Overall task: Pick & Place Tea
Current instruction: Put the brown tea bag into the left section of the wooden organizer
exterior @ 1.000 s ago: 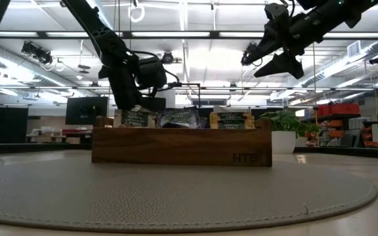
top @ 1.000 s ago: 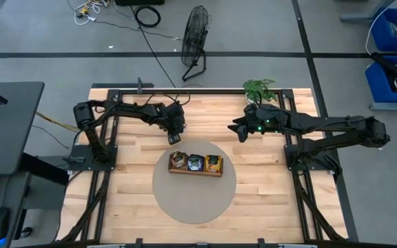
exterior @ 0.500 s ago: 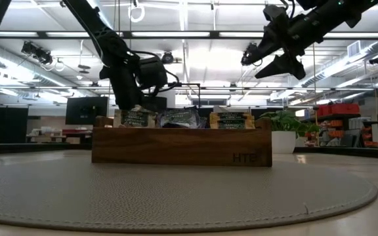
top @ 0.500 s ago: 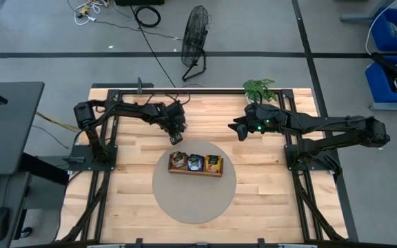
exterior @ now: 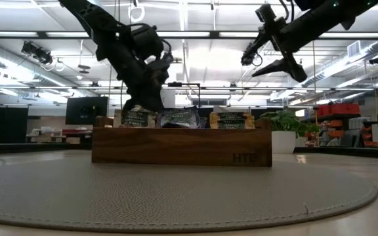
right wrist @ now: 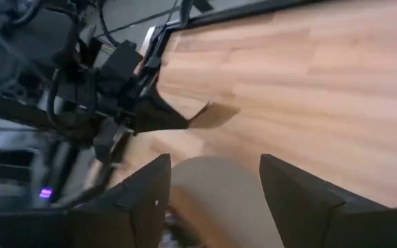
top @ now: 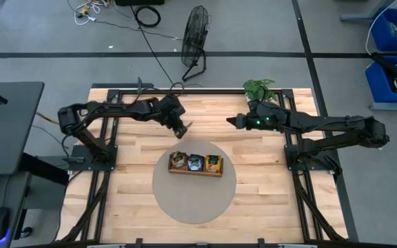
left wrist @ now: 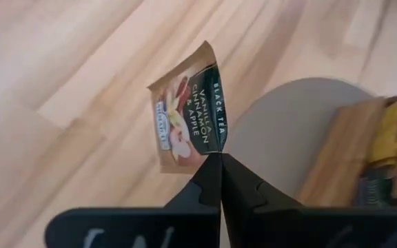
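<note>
A white-and-brown tea packet (left wrist: 188, 114) marked black tea hangs over the bare wood, just off the far left of the tray, with my left gripper (left wrist: 220, 160) shut on it. In the high view that gripper (top: 180, 128) holds the packet (top: 186, 126) clear. The wooden tray (top: 196, 171) stands on a round grey mat (top: 193, 196) and holds white-and-brown (top: 178, 161), dark blue (top: 196, 162) and orange (top: 214, 163) tea packets standing upright. My right gripper (top: 234, 121) hovers open, high above the table at the tray's far right. My left gripper pinches the packet between its two fingertips at one end's edge (left wrist: 211, 151), near a corner. The fingers slant downward, coming from the table's far left. The packet sticks out flat beyond the fingertips, lifted clear of the table and the tray.
A potted plant (top: 259, 88) stands at the table's far edge behind my right arm. Bare wood lies on all sides of the mat. In the right wrist view my left arm (right wrist: 109, 103) and its packet (right wrist: 214, 114) show beyond the open fingers (right wrist: 143, 196).
My left gripper has risen from beside the tray's left end toward the far edge and rolled, carrying the white-and-brown packet up, clear of table and tray. My right gripper has rolled in place, staying open.
</note>
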`<move>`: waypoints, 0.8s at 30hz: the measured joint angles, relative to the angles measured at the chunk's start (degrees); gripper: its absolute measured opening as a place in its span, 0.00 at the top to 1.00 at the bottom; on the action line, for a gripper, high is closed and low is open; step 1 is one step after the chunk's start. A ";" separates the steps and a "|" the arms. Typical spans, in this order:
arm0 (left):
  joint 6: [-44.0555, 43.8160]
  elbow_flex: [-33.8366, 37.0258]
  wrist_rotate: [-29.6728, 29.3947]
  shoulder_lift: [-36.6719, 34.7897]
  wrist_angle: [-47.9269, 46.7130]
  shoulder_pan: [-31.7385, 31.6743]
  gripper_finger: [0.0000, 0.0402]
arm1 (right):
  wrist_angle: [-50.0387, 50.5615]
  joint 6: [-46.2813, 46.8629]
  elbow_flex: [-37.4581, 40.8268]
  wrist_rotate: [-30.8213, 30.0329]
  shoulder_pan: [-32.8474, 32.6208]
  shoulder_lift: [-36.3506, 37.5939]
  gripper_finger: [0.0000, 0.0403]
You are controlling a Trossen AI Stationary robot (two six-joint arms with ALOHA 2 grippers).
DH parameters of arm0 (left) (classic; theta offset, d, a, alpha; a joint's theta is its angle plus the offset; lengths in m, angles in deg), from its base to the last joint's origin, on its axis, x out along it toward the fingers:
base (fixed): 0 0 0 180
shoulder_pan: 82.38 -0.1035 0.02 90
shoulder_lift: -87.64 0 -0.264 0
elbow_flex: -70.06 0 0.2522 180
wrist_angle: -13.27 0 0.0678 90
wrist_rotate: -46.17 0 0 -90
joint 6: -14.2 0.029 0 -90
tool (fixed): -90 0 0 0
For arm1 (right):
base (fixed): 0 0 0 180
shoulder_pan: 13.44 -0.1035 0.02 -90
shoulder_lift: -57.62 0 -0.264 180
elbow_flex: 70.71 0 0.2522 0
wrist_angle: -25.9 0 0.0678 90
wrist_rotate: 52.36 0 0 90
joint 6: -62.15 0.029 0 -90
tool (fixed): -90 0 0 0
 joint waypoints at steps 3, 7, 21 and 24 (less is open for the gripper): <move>-2.64 -0.04 0.43 -0.40 1.18 1.52 1.00 | -2.88 6.00 0.00 5.23 1.03 -2.10 0.43; -5.36 -1.64 1.07 -0.29 1.04 4.45 1.00 | -9.42 10.84 -0.02 10.75 1.59 -6.51 0.43; -3.60 -6.31 -7.81 -0.27 0.01 10.15 1.00 | -22.56 28.73 -0.02 21.87 1.54 -19.36 0.43; -1.29 -6.31 -8.72 -0.27 0.07 11.32 1.00 | -25.56 32.85 -0.02 22.10 2.14 -20.65 0.43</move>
